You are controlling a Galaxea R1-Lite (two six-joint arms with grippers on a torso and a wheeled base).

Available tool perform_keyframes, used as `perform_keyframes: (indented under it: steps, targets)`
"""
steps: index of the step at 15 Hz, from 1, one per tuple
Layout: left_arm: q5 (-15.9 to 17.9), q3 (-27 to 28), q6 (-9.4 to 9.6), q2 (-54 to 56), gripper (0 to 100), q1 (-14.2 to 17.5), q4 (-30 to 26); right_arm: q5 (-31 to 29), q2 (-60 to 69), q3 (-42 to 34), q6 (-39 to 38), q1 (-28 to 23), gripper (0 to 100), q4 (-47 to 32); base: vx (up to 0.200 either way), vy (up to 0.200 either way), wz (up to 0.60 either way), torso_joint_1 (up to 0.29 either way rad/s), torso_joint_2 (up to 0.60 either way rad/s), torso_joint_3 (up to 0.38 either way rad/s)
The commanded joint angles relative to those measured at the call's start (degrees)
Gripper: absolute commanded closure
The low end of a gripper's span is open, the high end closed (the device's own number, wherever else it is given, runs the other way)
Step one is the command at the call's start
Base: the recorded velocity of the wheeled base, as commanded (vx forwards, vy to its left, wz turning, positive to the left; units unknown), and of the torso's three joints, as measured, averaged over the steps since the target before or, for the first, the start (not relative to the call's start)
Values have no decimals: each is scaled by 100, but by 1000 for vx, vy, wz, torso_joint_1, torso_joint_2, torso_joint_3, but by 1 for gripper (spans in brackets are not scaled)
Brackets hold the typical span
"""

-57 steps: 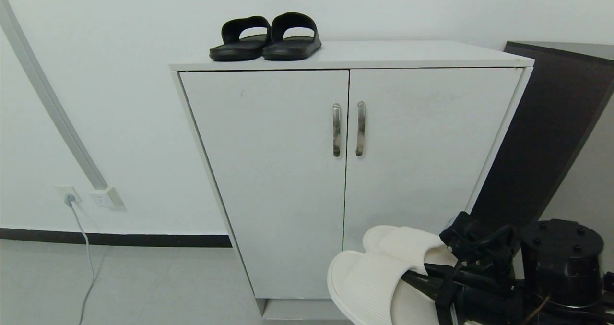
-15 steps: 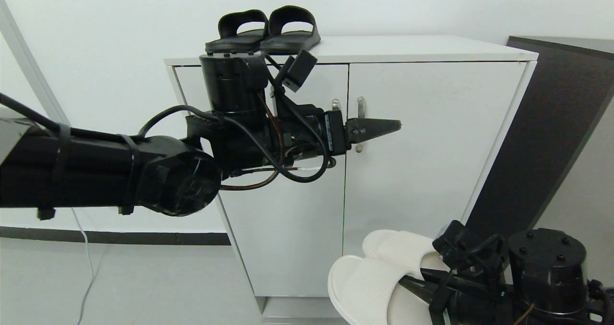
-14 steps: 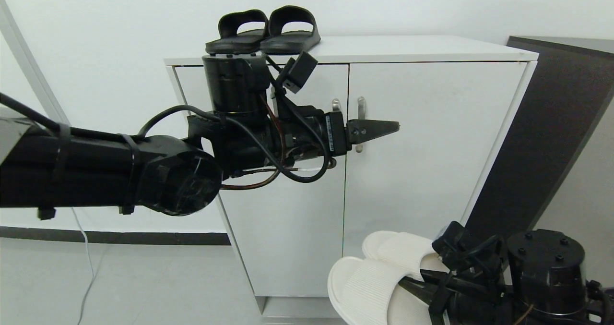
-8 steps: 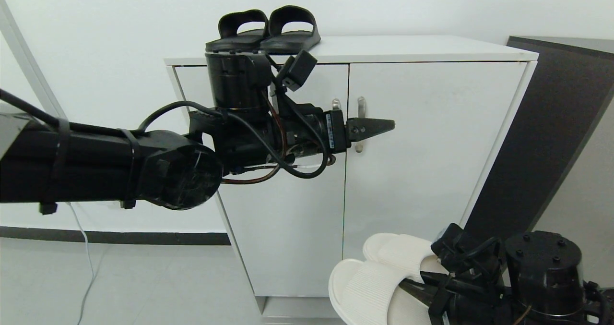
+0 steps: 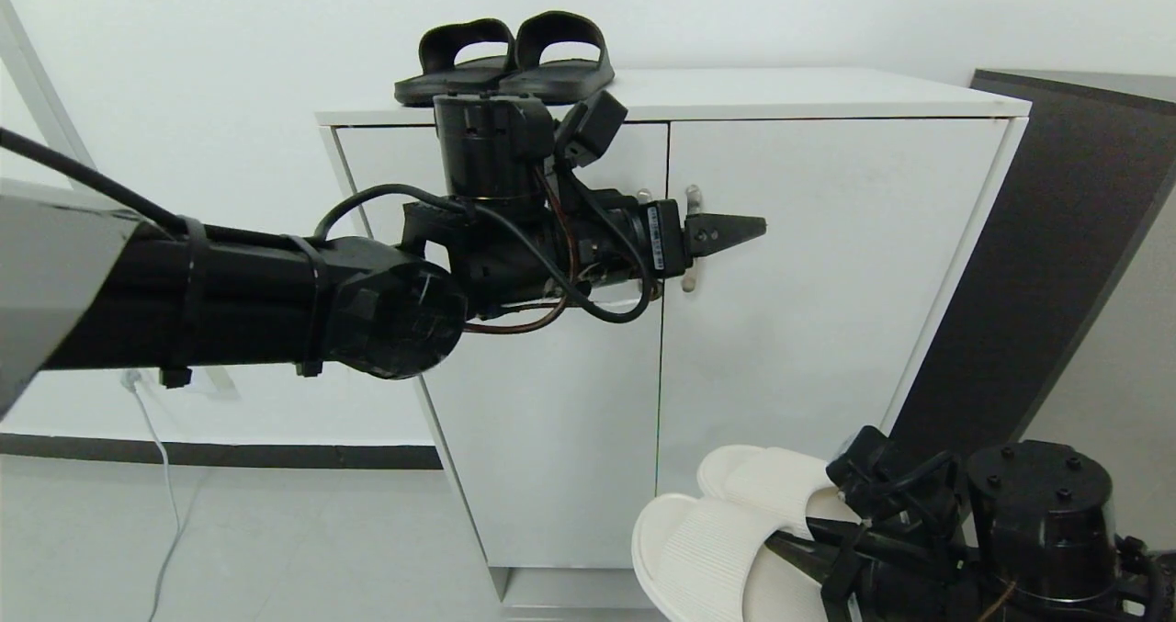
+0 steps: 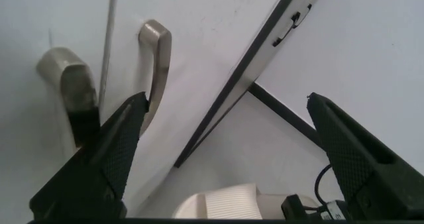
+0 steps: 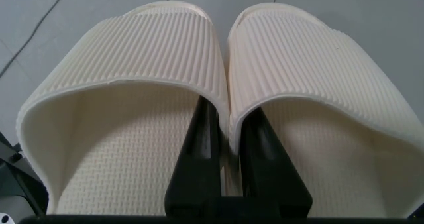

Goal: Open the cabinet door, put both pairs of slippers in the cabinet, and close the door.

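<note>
My open left end effector [image 5: 746, 229] may close beside the right door handle [image 6: 158, 59] and slip; my right end effector [image 7: 228, 141] grips the white slippers [image 7: 189, 58].

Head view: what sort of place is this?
Probably a home entryway, or a test room arranged like one: a white cabinet against a plain wall, black slippers on top, white slippers in the right hand.

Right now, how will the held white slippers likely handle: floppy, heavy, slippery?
Likely light: the white slippers jut from the right gripper without sagging. Their ribbed straps hold their arch, so probably springy, not floppy. The textured surface should grip, though pinched only by inner edges they might pivot.
</note>
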State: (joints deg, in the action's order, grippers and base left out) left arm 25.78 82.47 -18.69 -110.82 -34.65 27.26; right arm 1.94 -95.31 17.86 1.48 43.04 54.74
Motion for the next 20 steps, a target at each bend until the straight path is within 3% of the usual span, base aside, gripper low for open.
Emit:
perform_keyframes:
  steps: [1,2,3,10,13,16,20]
  targets:
    - [-3,147,-3,-176,0,-7,8,0,-14,-2,2,2,100,2,0,0,0,0,0,0]
    - [-3,208,-3,-229,0,-7,8,8,-14,-2,-7,2,100,2,0,0,0,0,0,0]
    - [-3,243,-3,-264,100,-7,16,0,-14,-2,-7,2,100,2,0,0,0,0,0,0]
    - [-3,-126,-3,-36,100,-25,60,298,100,-195,-16,11,100,37,0,0,0,0,0,0]
    - [-3,-521,-3,263,100,-192,87,887,311,-468,37,37,100,64,0,0,0,0,0,0]
    - [-21,-890,6,623,100,-411,87,896,320,-485,55,55,100,64,0,0,0,0,0,0]
    - [-293,-1365,6,1107,100,-552,95,878,276,-485,248,64,100,64,0,0,0,0,0,0]
